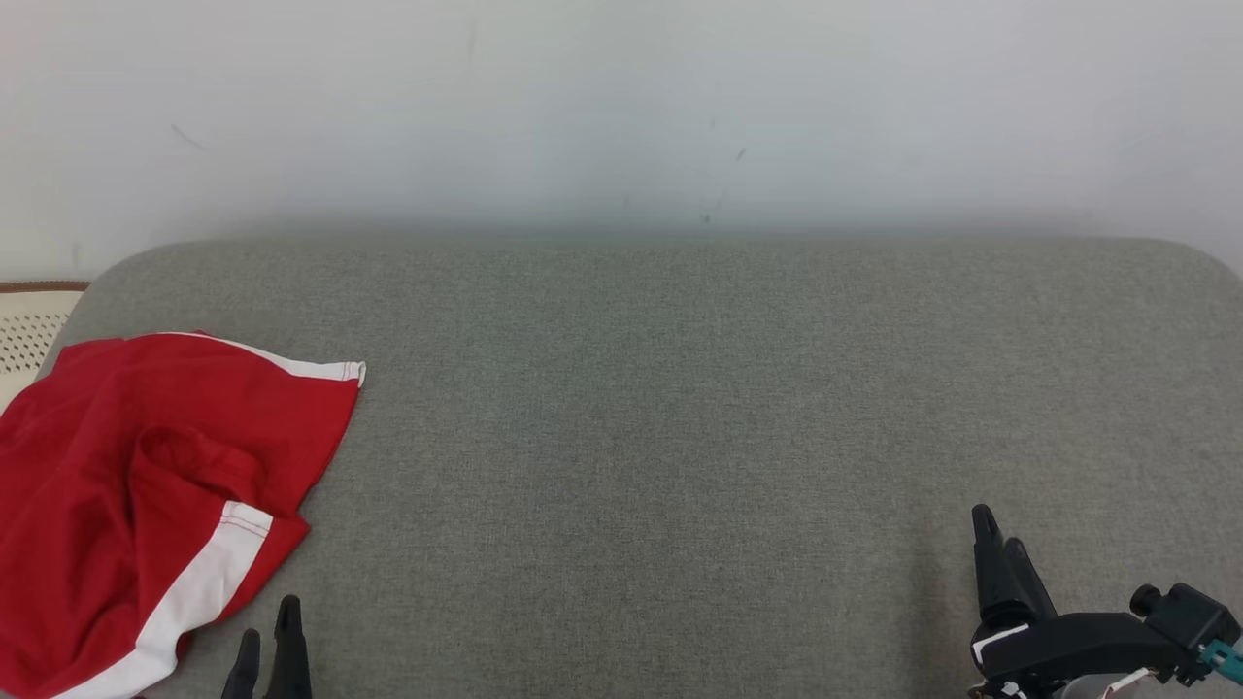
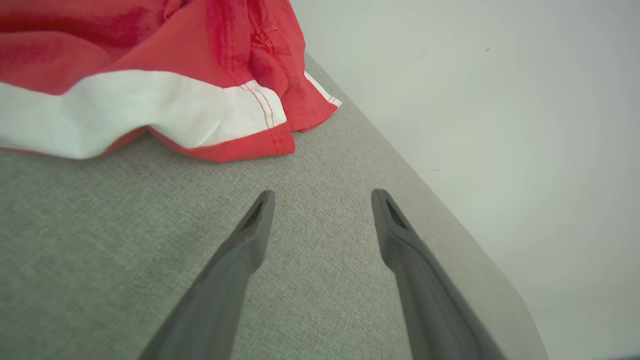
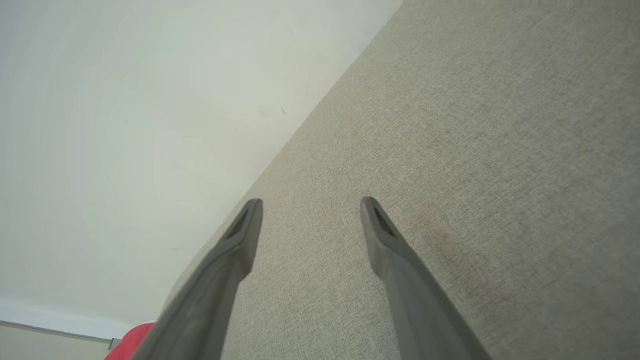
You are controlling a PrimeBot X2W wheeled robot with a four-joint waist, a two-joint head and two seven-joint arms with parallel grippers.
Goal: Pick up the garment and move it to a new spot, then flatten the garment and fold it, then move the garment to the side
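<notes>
Garment: red w/ white bands, crumpled in a heap on grey fabric table, just ahead-left of left pincer, not touching it. From left wrist cam: garment's white-banded edge close beyond the fingertips, toward their left, strip of bare table betw. Further left of that pincer, past garment: cream perforated obj w/ brown rim, partly cut off. Left pincer itself: released, fingers spread wide, nothing betw. them; contact w/ table unclear. Betw. the two pincers: bare table, pale wall behind. Right pincer: well apart from garment, over table's right side, also released, spread wide, gripping nothing. Small red sliver of garment far off to right pincer's left.
</notes>
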